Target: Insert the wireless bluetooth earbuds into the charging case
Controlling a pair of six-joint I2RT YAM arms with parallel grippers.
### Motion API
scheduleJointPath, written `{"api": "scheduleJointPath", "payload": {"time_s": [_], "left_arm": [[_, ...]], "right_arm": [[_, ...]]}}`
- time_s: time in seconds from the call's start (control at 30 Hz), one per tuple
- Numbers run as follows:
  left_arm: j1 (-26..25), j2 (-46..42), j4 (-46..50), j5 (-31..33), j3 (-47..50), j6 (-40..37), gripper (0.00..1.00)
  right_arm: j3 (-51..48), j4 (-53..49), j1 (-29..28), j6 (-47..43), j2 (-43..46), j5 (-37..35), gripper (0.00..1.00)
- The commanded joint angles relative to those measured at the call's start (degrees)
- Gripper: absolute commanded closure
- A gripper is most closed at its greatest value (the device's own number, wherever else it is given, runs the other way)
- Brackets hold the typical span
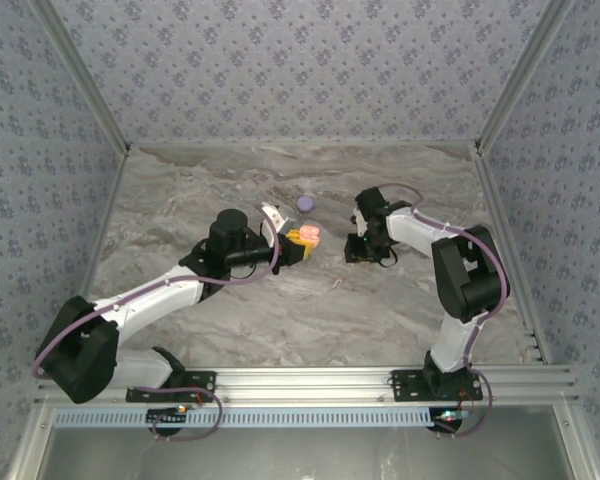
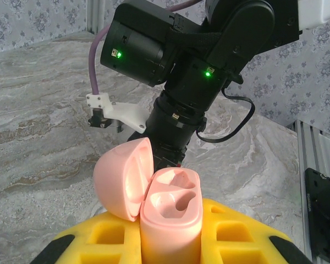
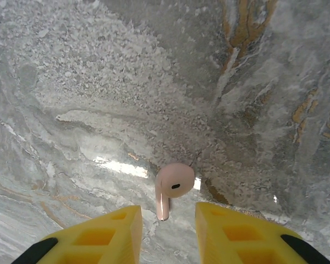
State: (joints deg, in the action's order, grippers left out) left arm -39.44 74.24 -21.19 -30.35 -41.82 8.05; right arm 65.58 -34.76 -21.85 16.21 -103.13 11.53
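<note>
The left gripper [image 2: 170,245] was clamped on the pink charging case [image 2: 171,217] at the bottom centre of the left wrist view. The lid [image 2: 124,179] stood hinged open to the left, and the 2 wells were empty.

The right gripper [image 3: 168,223] had its yellow fingers [image 3: 107,236] spread at the bottom of the right wrist view. 1 pinkish earbud [image 3: 174,184] lay on the marble table [image 3: 99,82] just above the gap. Its stem reached between the fingertips and touched neither.

In the top view, a lavender disc [image 1: 304,203] sat above centre.
</note>
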Motion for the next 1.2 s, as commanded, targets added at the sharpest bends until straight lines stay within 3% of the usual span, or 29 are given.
{"api": "scheduleJointPath", "payload": {"time_s": [0.0,1.17], "left_arm": [[-0.30,-1.84,-0.70,0.19,0.00,-0.75,0.86],[-0.32,-2.02,-0.45,0.29,0.10,-0.89,0.86]], "right_arm": [[2.23,-1.54,-0.22,3.44,-0.37,-0.88,0.65],[8.53,-5.83,-1.16,6.81,-6.84,-3.18,0.63]]}}
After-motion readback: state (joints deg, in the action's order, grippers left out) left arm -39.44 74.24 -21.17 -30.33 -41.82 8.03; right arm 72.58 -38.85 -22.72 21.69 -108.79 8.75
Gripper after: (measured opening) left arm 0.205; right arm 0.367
